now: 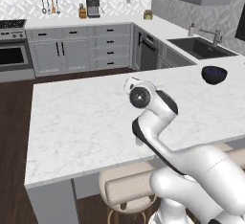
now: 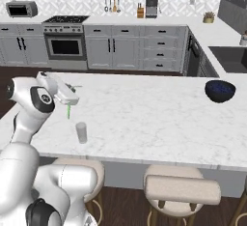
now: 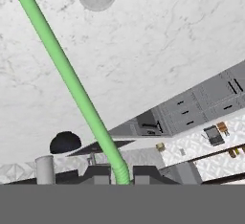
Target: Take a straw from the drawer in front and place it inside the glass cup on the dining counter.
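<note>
- Gripping the straw [image 3: 72,82] at its ribbed bend, the gripper [image 2: 67,100] has its fingers clenched on it; in the hand view the green shaft runs from between the fingertips up and away over the marble.
- Straw hangs point-down over the dining counter [image 2: 159,119], its lower end above and just to the robot's left of the glass cup [image 2: 81,132]; tip is apart from the rim, not yet inside.
- Cup stands upright near the counter's near edge, close above the stools [image 2: 182,190]. In the hand view its round mouth sits off to one side of the straw's line, so the two are not yet aligned.
- Risk, as I judge it: a descent from this offset would put the tip on the rim or outside wall, and a light tumbler so near the edge could tip or slide off toward the stools.
- Second risk: straw is long against the cup; released leaning, it may lever the cup over.
- Room: open marble beyond and to the right of the cup; dark bowl [image 2: 220,90] well apart at the far right.
</note>
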